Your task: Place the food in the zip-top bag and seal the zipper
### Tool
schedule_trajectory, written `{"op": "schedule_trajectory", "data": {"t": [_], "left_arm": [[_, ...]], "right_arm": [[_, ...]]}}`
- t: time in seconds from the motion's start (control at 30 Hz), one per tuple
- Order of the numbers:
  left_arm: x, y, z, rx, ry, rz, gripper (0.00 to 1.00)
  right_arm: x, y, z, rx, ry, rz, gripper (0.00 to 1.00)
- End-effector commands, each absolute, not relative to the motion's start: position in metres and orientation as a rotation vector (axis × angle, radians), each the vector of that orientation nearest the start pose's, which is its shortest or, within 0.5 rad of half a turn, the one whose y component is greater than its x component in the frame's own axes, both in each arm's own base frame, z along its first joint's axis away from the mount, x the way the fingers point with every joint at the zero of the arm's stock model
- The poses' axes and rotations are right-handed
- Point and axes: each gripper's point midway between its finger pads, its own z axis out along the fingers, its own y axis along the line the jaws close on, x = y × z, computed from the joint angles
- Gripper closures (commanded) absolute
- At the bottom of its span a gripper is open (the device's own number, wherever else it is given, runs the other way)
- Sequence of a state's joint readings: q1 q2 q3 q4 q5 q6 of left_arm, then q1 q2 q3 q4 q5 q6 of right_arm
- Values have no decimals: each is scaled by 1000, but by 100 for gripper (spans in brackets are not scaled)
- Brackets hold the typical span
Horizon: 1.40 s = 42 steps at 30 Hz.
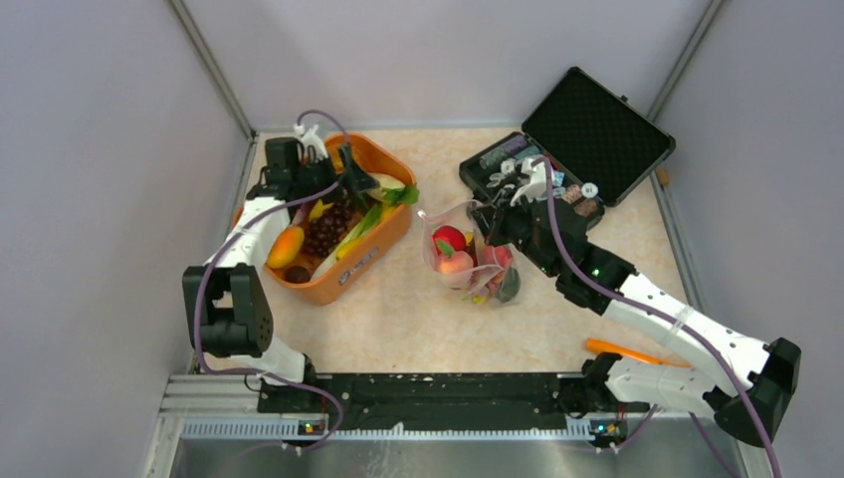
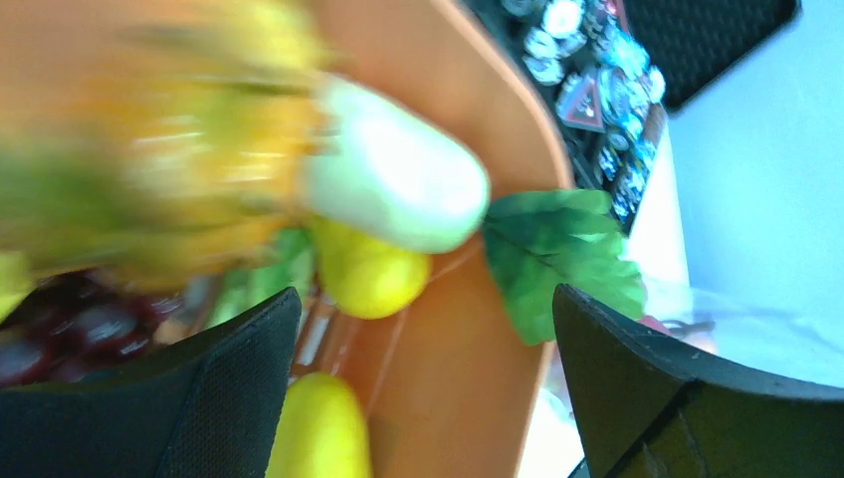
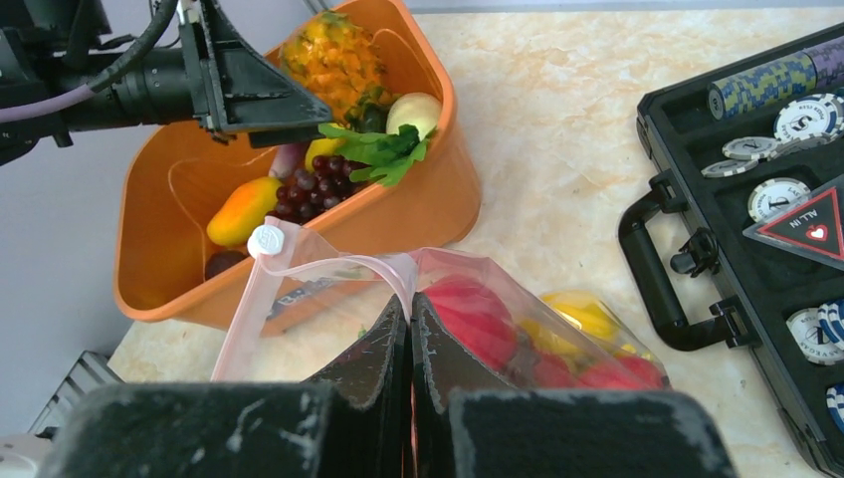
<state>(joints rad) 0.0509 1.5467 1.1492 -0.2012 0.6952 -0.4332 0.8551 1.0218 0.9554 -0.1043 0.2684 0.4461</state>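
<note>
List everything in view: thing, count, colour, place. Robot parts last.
basket: one, orange, table's left rear.
food in basket: several; dark purple grapes, orange-yellow mango, white piece, green leaf.
zip-top bag: one, clear, table centre, mouth partly open.
zipper: one, pink, along the bag's mouth.
food in bag: several; red, peach, yellow.
case: one, black, open, right rear.
chips: many, white and blue, in the case.
orange stick: one, by the right arm's base.
table: one, beige marbled.
left tool: open, over the basket.
right tool: shut on the bag's mouth edge.
</note>
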Motion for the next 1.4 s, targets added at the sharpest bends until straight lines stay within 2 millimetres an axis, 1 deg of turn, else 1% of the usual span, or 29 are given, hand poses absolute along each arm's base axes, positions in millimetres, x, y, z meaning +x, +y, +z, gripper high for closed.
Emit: {"op": "schedule_trajectory", "data": {"t": [0.0, 0.03, 0.1, 0.17, 0.23, 0.4, 0.47, 0.53, 0.6, 0.73, 0.77, 0.83, 0.9, 0.97, 1.03, 1.07, 1.17, 1.2, 1.27, 1.37], "left_arm": [[394, -158, 228, 264, 2098, -1013, 6], [390, -164, 230, 302, 2088, -1037, 6], [388, -162, 229, 276, 2108, -1024, 5], [389, -149, 222, 196, 2163, -925, 6], [383, -138, 220, 186, 2183, -831, 7], [367, -92, 205, 125, 2265, -492, 6], [364, -71, 202, 49, 2287, -359, 6], [365, -50, 194, -30, 2302, -226, 8], [369, -36, 187, -80, 2328, -144, 11], [370, -16, 164, -163, 2427, -40, 20], [370, -9, 160, -192, 2441, -3, 21], [370, 3, 146, -235, 2461, 63, 20], [374, 6, 132, -238, 2486, 40, 19], [378, 5, 124, -242, 2519, 35, 18], [389, 8, 115, -256, 2519, 58, 19], [395, 7, 113, -263, 2510, 44, 19], [412, -13, 107, -248, 2463, -106, 19], [414, -21, 104, -244, 2466, -162, 20], [417, -24, 90, -286, 2486, -188, 25], [413, -19, 66, -330, 2526, -145, 37]], "right_arm": [[265, 259, 323, -141, 1724, 746, 100], [266, 260, 321, -142, 1728, 746, 100], [266, 261, 320, -144, 1733, 745, 100], [266, 261, 321, -148, 1731, 746, 100], [266, 260, 321, -149, 1732, 739, 100], [268, 258, 322, -143, 1730, 723, 100], [268, 259, 322, -146, 1726, 730, 100], [268, 262, 322, -153, 1725, 739, 100], [268, 265, 321, -159, 1730, 746, 100], [268, 267, 320, -172, 1740, 745, 100], [268, 267, 321, -175, 1739, 741, 100], [269, 266, 322, -172, 1739, 736, 100], [270, 266, 322, -170, 1736, 734, 100], [271, 266, 322, -173, 1738, 730, 100], [271, 267, 321, -177, 1744, 728, 100], [271, 268, 320, -180, 1746, 731, 100], [270, 269, 319, -186, 1751, 735, 100], [270, 269, 319, -185, 1751, 733, 100], [271, 266, 320, -181, 1751, 725, 100], [270, 262, 322, -177, 1745, 714, 100]]}}
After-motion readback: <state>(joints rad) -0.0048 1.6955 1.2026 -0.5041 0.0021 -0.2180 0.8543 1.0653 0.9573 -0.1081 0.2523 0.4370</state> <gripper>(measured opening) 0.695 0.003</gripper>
